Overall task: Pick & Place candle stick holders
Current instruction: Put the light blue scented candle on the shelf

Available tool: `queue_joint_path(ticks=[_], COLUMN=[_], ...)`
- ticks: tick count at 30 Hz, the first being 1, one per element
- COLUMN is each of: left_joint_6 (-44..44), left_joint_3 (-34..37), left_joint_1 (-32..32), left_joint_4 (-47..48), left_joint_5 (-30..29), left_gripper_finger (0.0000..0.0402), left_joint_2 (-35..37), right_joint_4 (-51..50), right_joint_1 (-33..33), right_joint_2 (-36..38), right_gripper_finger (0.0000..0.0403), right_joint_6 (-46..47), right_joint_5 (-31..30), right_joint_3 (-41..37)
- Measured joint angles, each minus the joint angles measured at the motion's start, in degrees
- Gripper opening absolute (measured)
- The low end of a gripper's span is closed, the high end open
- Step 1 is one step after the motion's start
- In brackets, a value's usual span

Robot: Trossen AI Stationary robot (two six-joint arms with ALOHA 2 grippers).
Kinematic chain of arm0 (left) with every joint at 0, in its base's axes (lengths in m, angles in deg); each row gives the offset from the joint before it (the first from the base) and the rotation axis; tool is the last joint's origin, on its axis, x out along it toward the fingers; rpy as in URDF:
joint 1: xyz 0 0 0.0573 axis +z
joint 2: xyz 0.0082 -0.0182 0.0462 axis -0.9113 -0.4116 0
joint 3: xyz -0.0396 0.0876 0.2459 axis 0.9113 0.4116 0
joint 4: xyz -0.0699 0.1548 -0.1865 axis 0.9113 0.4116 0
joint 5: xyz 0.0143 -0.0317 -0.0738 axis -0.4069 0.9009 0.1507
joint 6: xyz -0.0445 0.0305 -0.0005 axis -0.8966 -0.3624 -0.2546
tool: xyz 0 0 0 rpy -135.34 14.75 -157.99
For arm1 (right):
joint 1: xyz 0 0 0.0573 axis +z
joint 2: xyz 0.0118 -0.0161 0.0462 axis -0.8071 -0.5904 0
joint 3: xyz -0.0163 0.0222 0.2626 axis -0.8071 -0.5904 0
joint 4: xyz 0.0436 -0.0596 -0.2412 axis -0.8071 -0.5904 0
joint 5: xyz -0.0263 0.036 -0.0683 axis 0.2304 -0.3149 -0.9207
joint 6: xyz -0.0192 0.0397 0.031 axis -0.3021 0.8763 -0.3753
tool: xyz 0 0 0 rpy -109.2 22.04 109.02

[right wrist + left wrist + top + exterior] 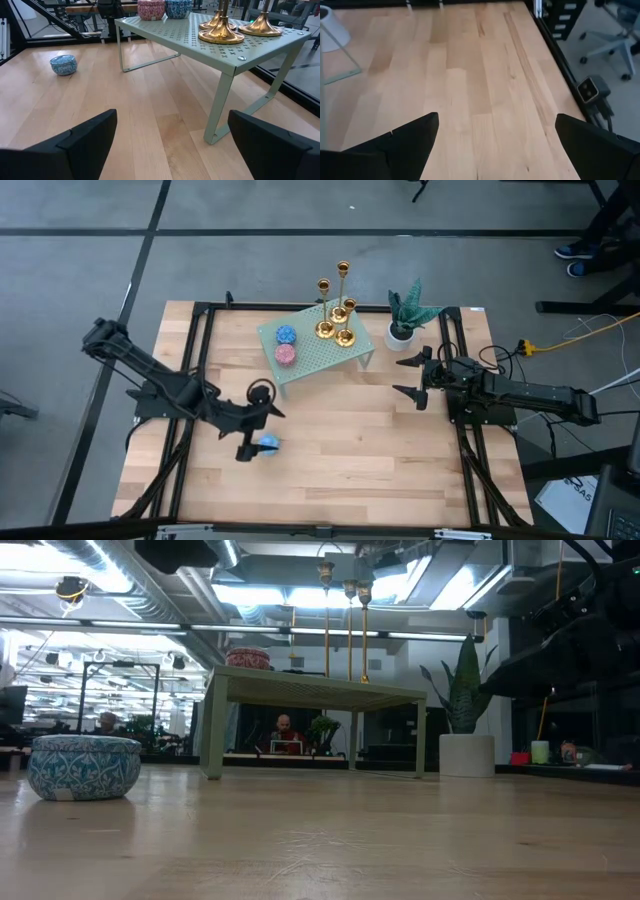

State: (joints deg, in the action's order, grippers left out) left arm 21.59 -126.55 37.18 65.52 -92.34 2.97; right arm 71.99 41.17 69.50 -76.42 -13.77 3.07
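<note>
Three gold candle stick holders (336,315) are standing on the green perforated shelf (310,355). The right gripper (409,377) is facing them, wide open and empty — it should rise, then close on one thin stem. The left gripper (258,432) is moving, open, beside a blue tin (268,443).

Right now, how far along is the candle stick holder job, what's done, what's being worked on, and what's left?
Nothing looks placed yet: all three gold candle stick holders stand together on the green perforated shelf, beside the pink and blue tins. Nothing is in hand. The left gripper is open and empty over the table near a blue tin; the right gripper is open, facing the shelf. All three pick-ups remain.
</note>
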Motion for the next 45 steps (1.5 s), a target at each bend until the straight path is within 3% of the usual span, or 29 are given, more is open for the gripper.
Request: queue_joint_path(ticks=[12,16,22,26,34,41,45], left_joint_6=[-2.65,-3.52,-6.21,-8.51,-18.41,-18.51,-16.11], left_joint_3=[-0.55,-0.55,-0.55,-0.55,-0.55,-0.55,-0.55], left_joint_1=[-3.71,-4.13,-4.13,-4.18,-4.03,-4.93,-5.77], left_joint_4=[-0.55,-1.42,-1.61,-1.59,-0.45,8.22,9.9], left_joint_5=[-0.23,4.85,17.0,20.03,15.76,5.8,4.24], left_gripper_finger=[0.04,0.04,0.04,0.04,0.04,0.04,0.04], left_joint_2=[-0.79,-0.83,-0.86,-0.86,-0.86,-1.26,-3.47], right_joint_4=[0.0,-0.02,0.0,0.0,0.0,0.0,0.0], right_joint_1=[0.02,0.02,0.01,0.02,0.0,0.0,0.02], right_joint_2=[0.0,0.02,0.01,0.0,0.0,0.02,0.0], right_gripper_finger=[0.0385,0.0385,0.0385,0.0385,0.0385,0.0385,0.0385], right_joint_6=[0.0,0.0,0.02,0.0,0.0,0.02,0.01], right_joint_5=[0.0,0.0,0.02,0.02,0.02,0.0,0.02], right_joint_3=[0.0,0.0,0.0,0.0,0.0,0.0,0.0])
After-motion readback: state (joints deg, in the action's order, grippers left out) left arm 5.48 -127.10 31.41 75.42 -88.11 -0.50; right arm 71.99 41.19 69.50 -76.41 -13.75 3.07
